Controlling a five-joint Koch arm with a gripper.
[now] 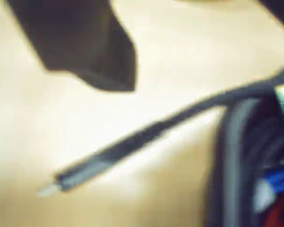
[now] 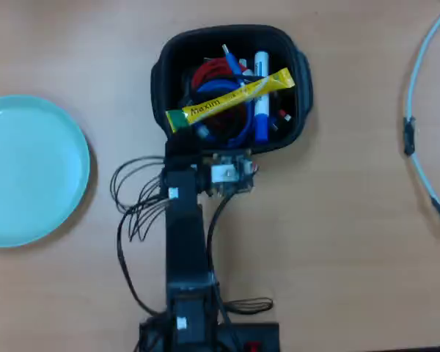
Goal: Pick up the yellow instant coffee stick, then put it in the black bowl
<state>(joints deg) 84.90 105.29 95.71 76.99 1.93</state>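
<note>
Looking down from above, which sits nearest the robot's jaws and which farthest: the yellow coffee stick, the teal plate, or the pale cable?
In the overhead view, the gripper is at the bowl's lower rim.
1. Yellow coffee stick, just above, lying across the black bowl.
2. Teal plate, far left.
3. Pale cable, far right edge.

The deep black rounded-rectangular plastic bowl (image 2: 302, 81) is crowded: a long yellow foil coffee stick (image 2: 231, 99) lies diagonally across red and blue cables (image 2: 213, 77) and a white-and-blue marker (image 2: 261, 95). The arm (image 2: 187, 242) blocks the bowl's near rim in the overhead view. Bare wooden worktop (image 2: 337, 242) lies open to the right; a flat teal plate (image 2: 26, 169) occupies the left.
</note>
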